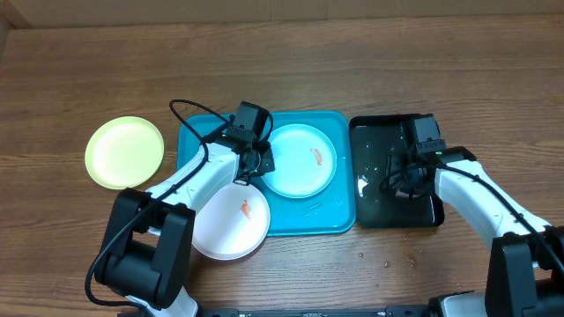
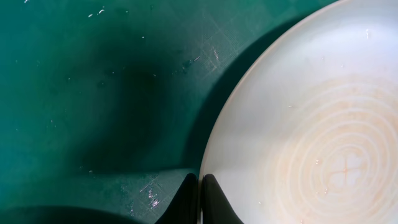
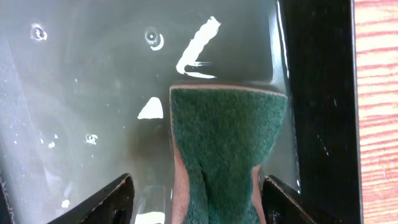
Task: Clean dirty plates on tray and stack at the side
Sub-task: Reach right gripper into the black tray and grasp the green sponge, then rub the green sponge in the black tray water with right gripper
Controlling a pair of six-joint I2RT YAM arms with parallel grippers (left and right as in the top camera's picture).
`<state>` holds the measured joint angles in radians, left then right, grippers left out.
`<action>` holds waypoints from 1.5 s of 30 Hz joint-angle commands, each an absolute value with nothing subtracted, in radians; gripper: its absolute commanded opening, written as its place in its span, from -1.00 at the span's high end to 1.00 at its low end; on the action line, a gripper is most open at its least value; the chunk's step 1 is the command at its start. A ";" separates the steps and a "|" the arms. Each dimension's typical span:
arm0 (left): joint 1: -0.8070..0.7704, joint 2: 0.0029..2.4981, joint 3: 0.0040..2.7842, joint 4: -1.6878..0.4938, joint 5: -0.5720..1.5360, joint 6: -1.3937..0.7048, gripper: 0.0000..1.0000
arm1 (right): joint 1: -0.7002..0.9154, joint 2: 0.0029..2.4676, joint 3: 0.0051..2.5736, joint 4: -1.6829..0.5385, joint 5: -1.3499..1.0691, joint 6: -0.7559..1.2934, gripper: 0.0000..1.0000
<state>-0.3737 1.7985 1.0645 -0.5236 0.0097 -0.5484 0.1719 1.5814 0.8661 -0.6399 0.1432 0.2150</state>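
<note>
Over the turquoise tray (image 1: 339,216) in the middle of the overhead frame, the left gripper (image 1: 253,167) sits where the left rim of the light blue plate (image 1: 295,176) and the upper rim of the white plate (image 1: 220,233) come close together. Its wrist view shows the jaws nearly shut. The two dark fingertips (image 2: 185,202) at the bottom edge pinch the rim of a pale plate (image 2: 311,124), faintly ringed in orange-tan, that fills the right of that frame. Which of the two plates that is, I cannot tell. The light blue plate lies fully on the tray with an orange-red smear (image 1: 315,157) right of its centre. The white one, also smeared, hangs over the tray's lower left corner onto the desk (image 1: 88,53). The yellow-green plate (image 1: 123,151) lies alone on the desk at the left, well apart from the tray. At the right of the frame, the right gripper (image 1: 401,180) is low over the glossy black tray (image 1: 370,216). Its jaws stand wide apart with a green scouring sponge (image 3: 227,137) between them. The finger at that frame's right is just beside the sponge and the other is clear of it; whether it is gripped I cannot tell.
</note>
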 commanded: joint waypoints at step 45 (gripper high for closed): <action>-0.380 1.831 1.055 -0.522 -0.078 -0.555 0.92 | 0.123 1.570 0.838 -0.545 0.053 0.233 0.93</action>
